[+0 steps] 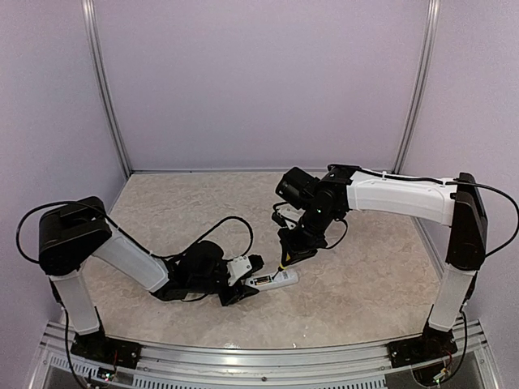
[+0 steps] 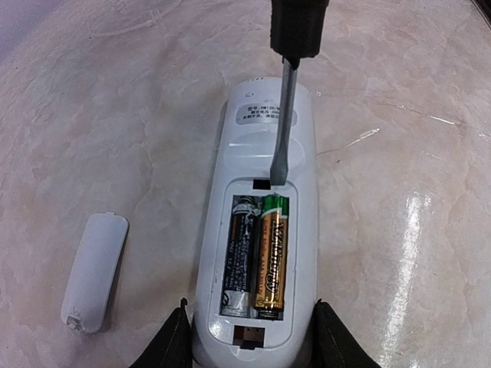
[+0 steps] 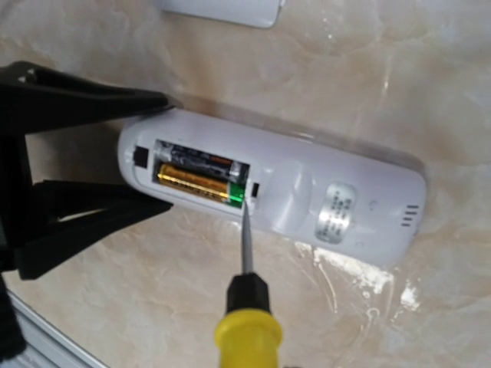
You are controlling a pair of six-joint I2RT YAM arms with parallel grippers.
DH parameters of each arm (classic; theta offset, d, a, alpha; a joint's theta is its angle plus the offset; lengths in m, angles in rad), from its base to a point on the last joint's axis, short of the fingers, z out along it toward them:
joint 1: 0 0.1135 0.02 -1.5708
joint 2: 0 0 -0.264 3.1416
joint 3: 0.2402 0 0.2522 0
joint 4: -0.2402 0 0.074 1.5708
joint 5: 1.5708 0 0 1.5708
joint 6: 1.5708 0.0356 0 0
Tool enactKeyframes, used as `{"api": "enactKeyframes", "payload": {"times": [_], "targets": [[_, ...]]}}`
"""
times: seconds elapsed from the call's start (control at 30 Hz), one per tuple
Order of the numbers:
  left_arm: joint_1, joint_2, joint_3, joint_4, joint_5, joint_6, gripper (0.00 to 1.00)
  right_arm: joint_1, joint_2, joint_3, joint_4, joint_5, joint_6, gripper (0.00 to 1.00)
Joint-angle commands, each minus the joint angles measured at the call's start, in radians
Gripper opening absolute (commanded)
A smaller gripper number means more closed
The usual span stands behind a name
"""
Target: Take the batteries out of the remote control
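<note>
The white remote control point(image 2: 261, 146) lies back-up on the table with its battery bay uncovered. Two batteries sit side by side in the bay, a dark one point(image 2: 241, 257) and a gold one with a green end point(image 2: 270, 257). My left gripper point(image 2: 253, 349) is shut on the remote's near end, one black finger point(image 2: 173, 341) on each side. My right gripper point(image 1: 290, 253) is shut on a yellow-handled screwdriver point(image 3: 247, 330). Its blade tip point(image 2: 281, 175) rests at the bay's far edge, beside the gold battery's green end point(image 3: 236, 195).
A small white cover piece point(image 2: 93, 272) lies flat on the marble-patterned table point(image 2: 414, 115), just beside the remote. It also shows at the top edge of the right wrist view as the cover piece point(image 3: 222, 9). Pale walls enclose the table on three sides.
</note>
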Motion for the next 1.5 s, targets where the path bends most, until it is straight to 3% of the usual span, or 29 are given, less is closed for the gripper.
{"api": "enactKeyframes", "payload": {"times": [0.0, 0.73, 1.1, 1.47], "targets": [[-0.005, 0.014, 0.007, -0.096, -0.034, 0.019, 0.32, 0.014, 0.027, 0.019, -0.014, -0.004, -0.006, 0.0], [-0.006, 0.023, 0.015, -0.103, -0.039, 0.02, 0.31, 0.014, 0.034, 0.007, -0.005, -0.034, -0.006, 0.0], [-0.006, 0.023, 0.015, -0.103, -0.041, 0.018, 0.3, 0.013, 0.045, 0.035, -0.052, 0.052, -0.023, 0.0], [-0.005, 0.024, 0.018, -0.113, -0.046, 0.017, 0.29, 0.014, 0.048, 0.018, -0.01, -0.012, -0.017, 0.0]]}}
